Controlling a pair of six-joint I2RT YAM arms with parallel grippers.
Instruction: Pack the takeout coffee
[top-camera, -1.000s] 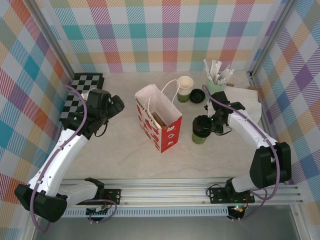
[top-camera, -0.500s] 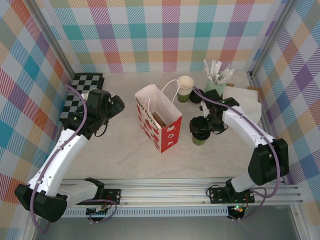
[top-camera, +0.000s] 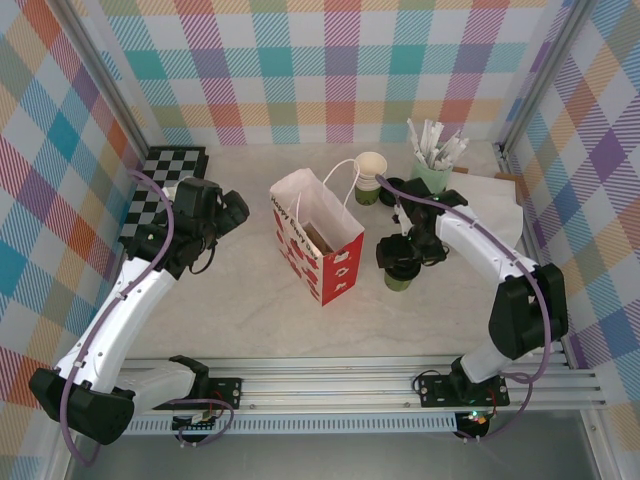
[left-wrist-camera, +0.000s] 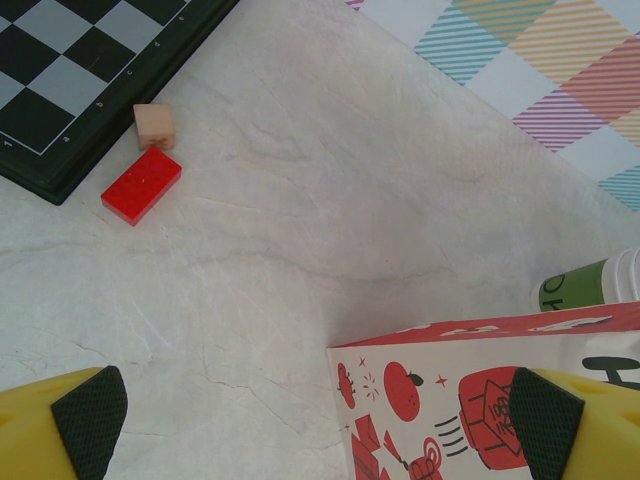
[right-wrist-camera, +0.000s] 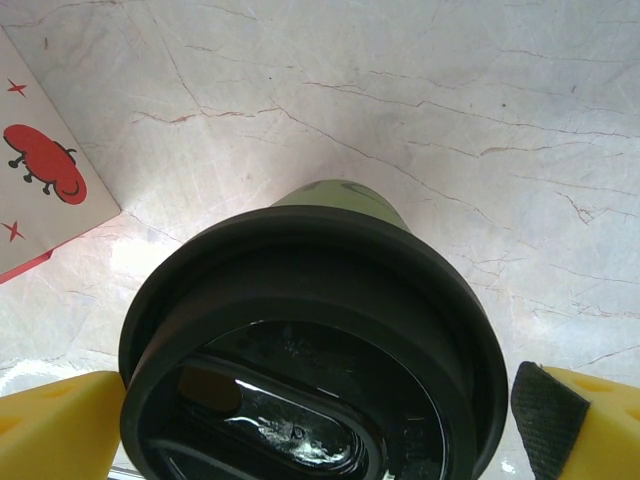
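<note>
Right fingers (right-wrist-camera: 545, 425) first: spread wide and released, 1 yellow finger on each side of the takeout coffee (right-wrist-camera: 340, 195). The black pad on the right stands just off the rim of the cup's black lid (right-wrist-camera: 310, 340). Nothing is gripped.

From the top camera, the cup stands upright on the surface (top-camera: 250, 310). It is just right of the red-and-white paper bag (top-camera: 315, 235) and outside it, with the right wrist directly over the lid. The bag stands upright with its mouth open.

Over to the left fingers (left-wrist-camera: 90, 420): these are wide apart too, and empty. They hang above a printed corner of that bag, on the bag's far side from the coffee.

Past them, a red brick (left-wrist-camera: 141, 185) and a tan block (left-wrist-camera: 154, 126) lie close together at the edge of a chessboard (left-wrist-camera: 90, 60).

Behind the bag is a stack of open green cups (top-camera: 370, 178). To its right, a mint tumbler of white wrapped sticks (top-camera: 432, 172) stands near the back wall.
</note>
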